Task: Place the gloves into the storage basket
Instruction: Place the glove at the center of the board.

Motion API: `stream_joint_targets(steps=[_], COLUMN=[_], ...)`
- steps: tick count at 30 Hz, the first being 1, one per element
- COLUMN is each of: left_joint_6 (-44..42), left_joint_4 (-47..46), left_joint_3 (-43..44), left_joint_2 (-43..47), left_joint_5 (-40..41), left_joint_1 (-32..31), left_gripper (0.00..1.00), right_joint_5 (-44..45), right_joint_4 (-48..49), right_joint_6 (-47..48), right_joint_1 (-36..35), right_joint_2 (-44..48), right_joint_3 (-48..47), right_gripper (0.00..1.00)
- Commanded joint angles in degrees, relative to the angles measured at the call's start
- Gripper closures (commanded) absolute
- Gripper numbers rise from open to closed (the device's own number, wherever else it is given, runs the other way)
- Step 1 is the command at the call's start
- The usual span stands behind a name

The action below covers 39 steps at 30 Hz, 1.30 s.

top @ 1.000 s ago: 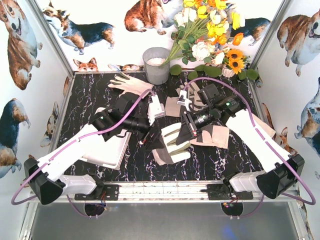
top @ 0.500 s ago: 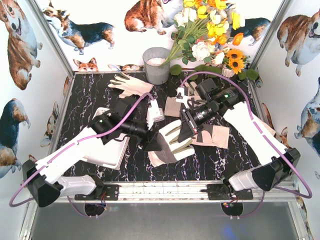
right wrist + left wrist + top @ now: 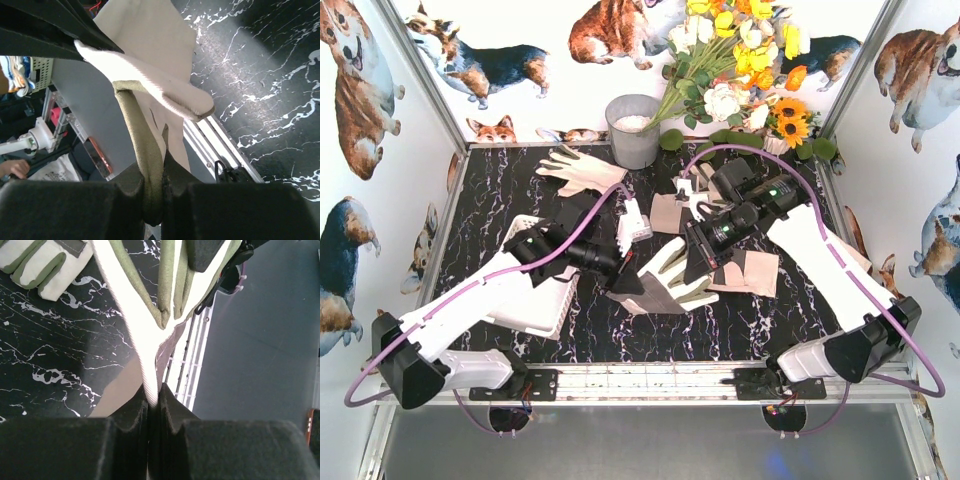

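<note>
I've got both arms stretched forward and angled inward, left gripper [image 3: 626, 282] and right gripper [image 3: 697, 266] facing each other close together, each with its 2 fingers pinched tight on opposite edges of 1 glove [image 3: 665, 287].

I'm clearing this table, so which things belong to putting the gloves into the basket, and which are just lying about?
For the job: held glove, pinched by left tool and right tool; glove at the back; gloves on the right; storage basket.
Lying about: grey bucket; flower bunch.
</note>
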<state>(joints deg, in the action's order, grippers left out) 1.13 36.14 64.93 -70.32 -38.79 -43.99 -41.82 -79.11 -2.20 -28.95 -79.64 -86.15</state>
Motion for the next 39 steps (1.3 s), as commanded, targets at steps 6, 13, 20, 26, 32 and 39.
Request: stream_joint_targets(steps=[6, 13, 20, 26, 32, 39], left_joint_6=[19.24, 46.52, 55.26, 56.98, 58.75, 56.88], left_joint_4=[-16.13, -35.13, -42.13, -42.81, -47.79, -48.97], left_joint_3=[-4.76, -9.45, -7.09, -0.27, -2.43, -7.08], left_joint_2=[2.54, 3.23, 1.57, -3.16, -2.07, 2.8], left_joint_5=[8.09, 27.96, 36.81, 28.79, 24.24, 19.52], left_joint_1=[-0.51, -1.18, -1.45, -1.45, -1.5, -1.11], left_gripper=[1.0, 1.0, 1.0, 1.0, 1.0, 1.0], right_joint_5=[6.6, 9.23, 2.33, 2.63, 3.19, -8.34], right_joint_4=[8.5, 16.28, 44.65, 51.24, 46.91, 58.17], right_joint_6=[-3.38, -8.47, -31.59, -33.33, -28.19, -32.44], right_joint_1=[2.67, 7.99, 12.43, 14.1, 13.21, 16.81], right_joint_2=[7.49, 13.98, 19.04, 18.78, 16.62, 19.26], right_joint_3=[-0.95, 0.04, 14.34, 17.17, 16.13, 22.62], right_gripper=[0.24, 0.0, 0.0, 0.0, 0.0, 0.0])
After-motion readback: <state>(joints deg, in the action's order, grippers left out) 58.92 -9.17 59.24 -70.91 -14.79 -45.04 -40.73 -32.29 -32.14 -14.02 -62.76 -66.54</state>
